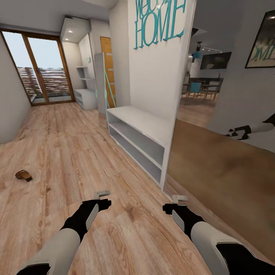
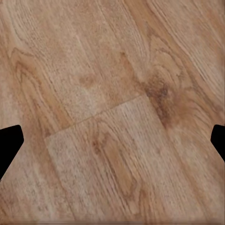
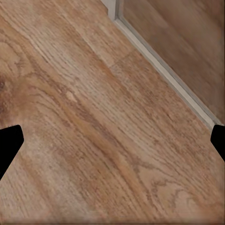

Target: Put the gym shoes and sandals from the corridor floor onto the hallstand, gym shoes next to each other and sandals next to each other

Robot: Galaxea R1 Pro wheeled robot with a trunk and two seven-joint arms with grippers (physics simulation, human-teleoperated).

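Both grippers hang over bare wood planks with nothing between the fingers. The left gripper [image 1: 102,194] and the right gripper [image 1: 179,198] each have their jaws spread wide; in the wrist views only the dark fingertips [image 2: 9,145] [image 3: 9,145] show at the frame edges, with corridor floor [image 1: 76,145] between them. Just beside the right gripper runs the mirrored sliding wardrobe [image 1: 221,168], whose floor rail [image 3: 168,75] crosses the right wrist view. Ahead stands the hallstand [image 1: 137,137], its long axis running away along the wall, its shelves open toward the corridor. One brown sandal [image 1: 23,175] lies on the floor well off to the left, apart from the rack, its length lying roughly across the view
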